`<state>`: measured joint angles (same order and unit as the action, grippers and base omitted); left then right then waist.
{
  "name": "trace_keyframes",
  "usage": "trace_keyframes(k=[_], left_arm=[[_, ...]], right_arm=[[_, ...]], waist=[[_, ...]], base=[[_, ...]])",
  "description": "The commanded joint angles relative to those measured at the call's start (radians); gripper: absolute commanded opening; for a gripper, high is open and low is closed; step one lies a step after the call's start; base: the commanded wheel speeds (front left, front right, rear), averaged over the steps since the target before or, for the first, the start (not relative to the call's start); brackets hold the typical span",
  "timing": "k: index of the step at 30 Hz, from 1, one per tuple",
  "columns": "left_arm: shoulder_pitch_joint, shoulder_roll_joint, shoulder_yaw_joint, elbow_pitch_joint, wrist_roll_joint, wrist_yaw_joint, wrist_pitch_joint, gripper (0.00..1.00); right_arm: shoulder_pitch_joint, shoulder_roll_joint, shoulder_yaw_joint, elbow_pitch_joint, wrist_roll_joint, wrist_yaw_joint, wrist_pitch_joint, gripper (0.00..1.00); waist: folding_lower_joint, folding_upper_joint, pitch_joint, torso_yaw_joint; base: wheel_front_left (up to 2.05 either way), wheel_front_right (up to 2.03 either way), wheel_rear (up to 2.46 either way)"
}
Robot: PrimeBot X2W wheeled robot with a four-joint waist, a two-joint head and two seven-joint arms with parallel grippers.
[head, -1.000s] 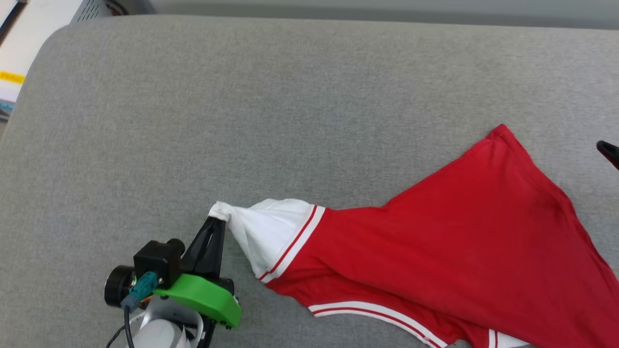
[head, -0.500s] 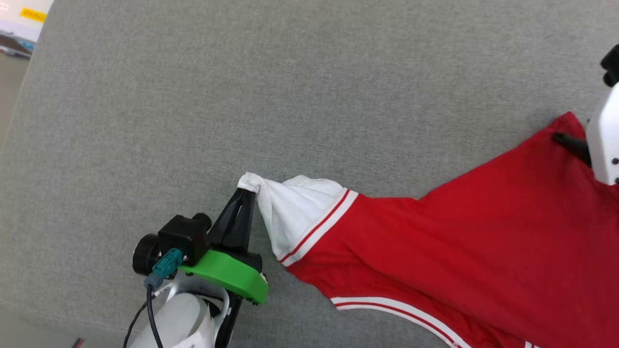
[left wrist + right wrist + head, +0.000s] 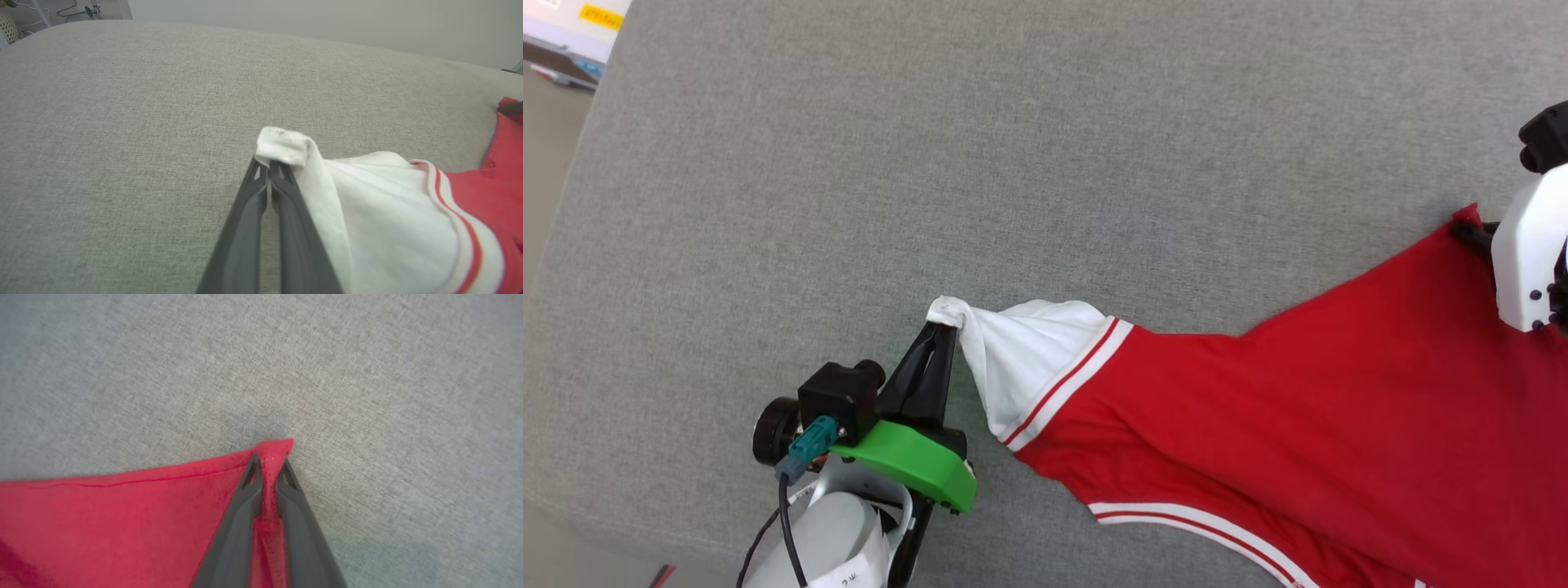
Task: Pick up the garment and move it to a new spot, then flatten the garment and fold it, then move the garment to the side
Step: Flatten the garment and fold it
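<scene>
Left jaws pinch bunched white sleeve (image 3: pixel 1021 359) of garment (image 3: pixel 1298 425); right jaws seemingly pinch its pointed corner (image 3: pixel 274 448).

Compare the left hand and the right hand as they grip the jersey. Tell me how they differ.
The left hand pinches the bunched tip of the white sleeve; the right hand pinches a red corner of the jersey. In the head view, the left hand carries a green mount, the right hand a white mount. Both are shut on cloth, with the jersey spread between them over the grey cushion.
</scene>
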<state>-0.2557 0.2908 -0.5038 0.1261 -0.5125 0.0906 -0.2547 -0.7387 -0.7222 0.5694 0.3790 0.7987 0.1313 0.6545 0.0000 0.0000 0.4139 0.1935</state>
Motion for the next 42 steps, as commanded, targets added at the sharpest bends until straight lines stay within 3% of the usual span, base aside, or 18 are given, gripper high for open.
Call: trace_keyframes(k=[1, 7, 13, 18, 25, 32, 42], left_arm=[[0.0, 0.001, 0.006, 0.005, 0.016, -0.007, -0.006, 0.0], [-0.005, 0.032, 0.041, -0.019, 0.024, -0.001, -0.006, 0.0], [-0.077, 0.068, 0.074, -0.085, 0.02, -0.01, 0.013, 0.0], [-0.193, 0.096, 0.106, -0.139, 0.022, -0.011, 0.061, 0.0], [-0.448, 0.13, 0.109, -0.151, 0.047, -0.062, 0.157, 0.0], [-0.817, 0.126, 0.108, -0.068, 0.071, -0.135, 0.237, 0.0], [-1.355, 0.115, 0.103, 0.187, 0.1, -0.201, 0.275, 0.0]], right_arm=[[0.026, 0.002, 0.011, 0.008, 0.002, -0.001, -0.045, 0.0], [0.011, -0.006, -0.06, -0.033, 0.029, -0.001, -0.285, 0.0], [0.034, -0.022, -0.102, -0.109, 0.018, -0.001, -0.407, 0.0], [0.053, -0.021, -0.149, -0.187, 0.003, -0.001, -0.447, 0.0], [0.002, 0.006, -0.243, -0.284, -0.046, -0.001, -0.427, 0.0], [-0.224, 0.062, -0.302, -0.287, -0.118, -0.001, -0.373, 0.0], [-0.715, 0.147, -0.27, -0.091, -0.252, -0.001, -0.412, 0.0]], waist=[[0.0, 0.0, -0.035, -0.021], [0.0, 0.0, -0.124, -0.062], [0.0, 0.0, -0.2, -0.099], [0.0, 0.0, -0.231, -0.126], [0.0, 0.0, -0.184, -0.167], [0.0, 0.0, -0.035, -0.198], [0.0, 0.0, 0.125, -0.227]], base=[[0.0, 0.0, 0.0], [0.0, 0.0, 0.0], [0.0, 0.0, 0.0], [0.0, 0.0, 0.0], [0.0, 0.0, 0.0], [0.0, 0.0, 0.0], [0.0, 0.0, 0.0]])
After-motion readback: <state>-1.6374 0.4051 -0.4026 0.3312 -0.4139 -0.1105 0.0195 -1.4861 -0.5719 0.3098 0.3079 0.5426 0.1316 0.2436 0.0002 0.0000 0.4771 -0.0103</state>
